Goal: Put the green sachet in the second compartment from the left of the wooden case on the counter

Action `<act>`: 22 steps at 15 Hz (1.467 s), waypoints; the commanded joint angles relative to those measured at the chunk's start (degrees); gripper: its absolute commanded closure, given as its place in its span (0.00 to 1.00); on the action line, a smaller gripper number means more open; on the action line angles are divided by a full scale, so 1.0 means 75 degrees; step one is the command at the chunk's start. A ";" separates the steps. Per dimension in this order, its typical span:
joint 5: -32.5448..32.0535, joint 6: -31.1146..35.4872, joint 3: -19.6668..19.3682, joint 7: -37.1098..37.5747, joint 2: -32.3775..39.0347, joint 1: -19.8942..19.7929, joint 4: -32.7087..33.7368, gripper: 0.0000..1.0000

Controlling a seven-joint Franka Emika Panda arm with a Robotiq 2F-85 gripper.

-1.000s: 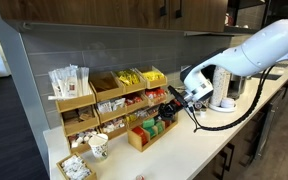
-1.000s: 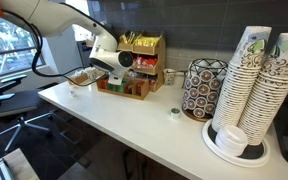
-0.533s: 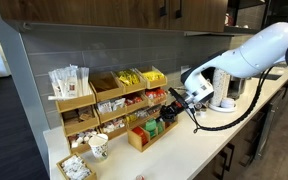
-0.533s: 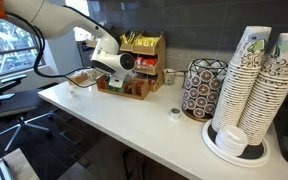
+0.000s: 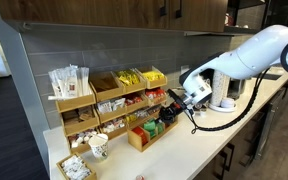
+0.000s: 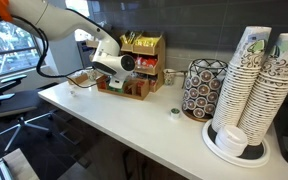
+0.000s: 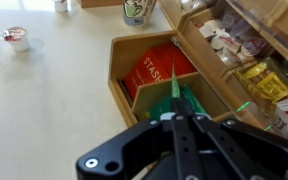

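- Wrist view: the gripper (image 7: pixel 174 120) comes in from 6 o'clock, its fingers clenched on the green sachet (image 7: pixel 173 90), which is held edge-on and upright.
- The sachet hangs above the case (image 7: pixel 114 75), about over the divider between the end slot of red sachets (image 7: pixel 154 68) and the second compartment (image 7: pixel 199 100), which lies at 4 o'clock from the red ones and already holds green packets.
- In both exterior views the gripper (image 5: pixel 169 108) (image 6: pixel 112 78) sits low over the case (image 5: pixel 149 135) (image 6: pixel 134 88), in front of the tiered rack (image 5: pixel 114 95).
- Step in hand, as I judge it: lining up for insertion; the carry looks done.
- Next move calls for a slight shift toward 4 o'clock to clear the divider, a straight descent, then letting go.
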 commanded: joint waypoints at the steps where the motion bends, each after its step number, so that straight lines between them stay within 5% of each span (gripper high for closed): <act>1: -0.0193 0.0111 -0.0003 0.0251 0.0189 0.0088 0.0237 1.00; 10: -0.0440 0.0632 0.0000 0.0488 0.0326 0.0219 0.0410 0.98; 13: -0.0444 0.0813 0.0020 0.0534 0.0357 0.0246 0.0426 0.68; 22: -0.0405 0.0811 0.0029 0.0301 0.0122 0.0144 0.0143 0.01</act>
